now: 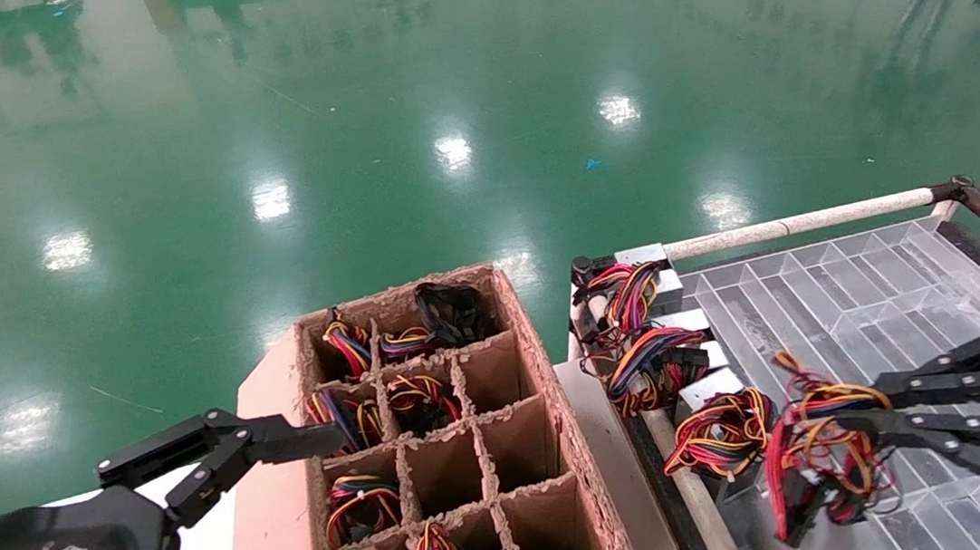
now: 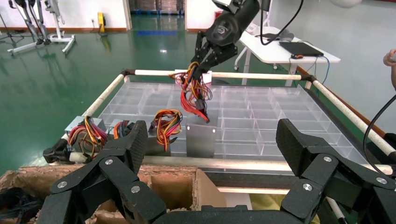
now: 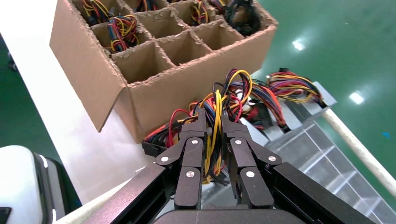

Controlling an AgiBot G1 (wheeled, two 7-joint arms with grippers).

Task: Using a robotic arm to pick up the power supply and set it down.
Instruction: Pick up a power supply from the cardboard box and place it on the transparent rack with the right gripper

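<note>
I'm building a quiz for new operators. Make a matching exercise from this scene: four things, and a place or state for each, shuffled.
Things:
1. right claw
2. left claw
3. cardboard box
4. clear tray

States:
A. split into compartments, several holding wire bundles
B. open, holding nothing
C. framed by white bars
D. shut on the power supply's wires

Pairs: 1-D, 2-B, 3-A, 4-C

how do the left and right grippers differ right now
The right gripper is shut on the wire bundle of a power supply, holding it lifted above the clear tray; the left gripper is open and holds nothing. The right one works over the tray, while the left one hangs beside the cardboard box. Both have long black linkage fingers.
</note>
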